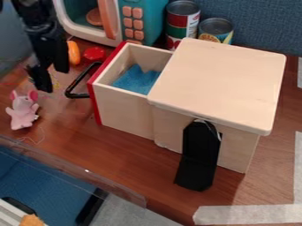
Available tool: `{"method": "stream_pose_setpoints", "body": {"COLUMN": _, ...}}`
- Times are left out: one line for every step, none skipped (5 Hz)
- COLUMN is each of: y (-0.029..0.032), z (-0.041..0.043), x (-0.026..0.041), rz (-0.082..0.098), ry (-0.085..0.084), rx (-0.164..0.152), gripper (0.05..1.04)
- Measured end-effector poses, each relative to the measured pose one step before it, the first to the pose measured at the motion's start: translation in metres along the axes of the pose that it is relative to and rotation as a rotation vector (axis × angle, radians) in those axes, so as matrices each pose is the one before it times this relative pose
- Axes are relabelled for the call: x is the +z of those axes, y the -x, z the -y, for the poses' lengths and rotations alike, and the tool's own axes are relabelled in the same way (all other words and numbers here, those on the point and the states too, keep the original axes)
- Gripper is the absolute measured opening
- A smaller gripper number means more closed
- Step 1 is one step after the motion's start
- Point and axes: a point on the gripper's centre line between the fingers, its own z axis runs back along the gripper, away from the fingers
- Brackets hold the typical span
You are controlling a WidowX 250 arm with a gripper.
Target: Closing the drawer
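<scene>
Red paint on the front panel (95,103) marks the face I need to push. The drawer (122,108) behind it is pale wood and sticks well out of its box (227,79), far enough to show a blue cloth (137,80) lying inside. The black handle (69,94) juts out from that panel, toward my side of the work.

My claw (53,80) hangs over the table (126,154) beyond the handle, on the side the drawer opens to. That strikes me as the right place for it: from there a push toward the box should slide the wood home, with no grasp needed. Its two fingers are apart, a moderate gap between them, and I see nothing held there. The tips look near the handle but apart from it, though from this slant I can't judge their height well.

A black bracket (200,154) stands against the long side of the box, perhaps to steady it; I wouldn't count on it to stop the whole thing sliding back under a hard shove. I'd want to press squarely on the red, low and near the middle, since an off-centre push could jam the drawer or hook a finger in the handle. The pink toy (22,109) sits near the claw, so I'd mind it too.
</scene>
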Motion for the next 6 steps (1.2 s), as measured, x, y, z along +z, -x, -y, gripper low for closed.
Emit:
{"method": "stream_pose_setpoints", "body": {"y": -0.01023, "z": -0.00058, "x": -0.00533, "rz": 0.0053, "ry": 0.0166, "rx": -0.0203, "gripper": 1.001}}
{"method": "stream_pose_setpoints", "body": {"y": -0.00886, "z": -0.00275, "x": 0.00024, "rz": 0.0228, "ry": -0.0042, "rx": -0.0091, "gripper": 1.001}}
{"method": "stream_pose_setpoints", "body": {"y": -0.00756, "z": 0.00522, "x": -0.00614, "rz": 0.0475, "ry": 0.0420, "rx": -0.0080, "gripper": 1.001}}
{"method": "stream_pose_setpoints", "body": {"y": -0.01070, "z": -0.00158, "x": 0.00028, "rz": 0.0287, "ry": 0.0067, "rx": -0.0109, "gripper": 1.001}}
{"method": "stream_pose_setpoints", "body": {"y": -0.01028, "z": -0.00181, "x": -0.00159, "rz": 0.0116, "ry": 0.0029, "rx": -0.0219, "gripper": 1.001}}
{"method": "stream_pose_setpoints", "body": {"y": -0.01745, "z": 0.00385, "x": -0.00363, "rz": 0.0178, "ry": 0.0215, "rx": -0.0210, "gripper": 1.001}}
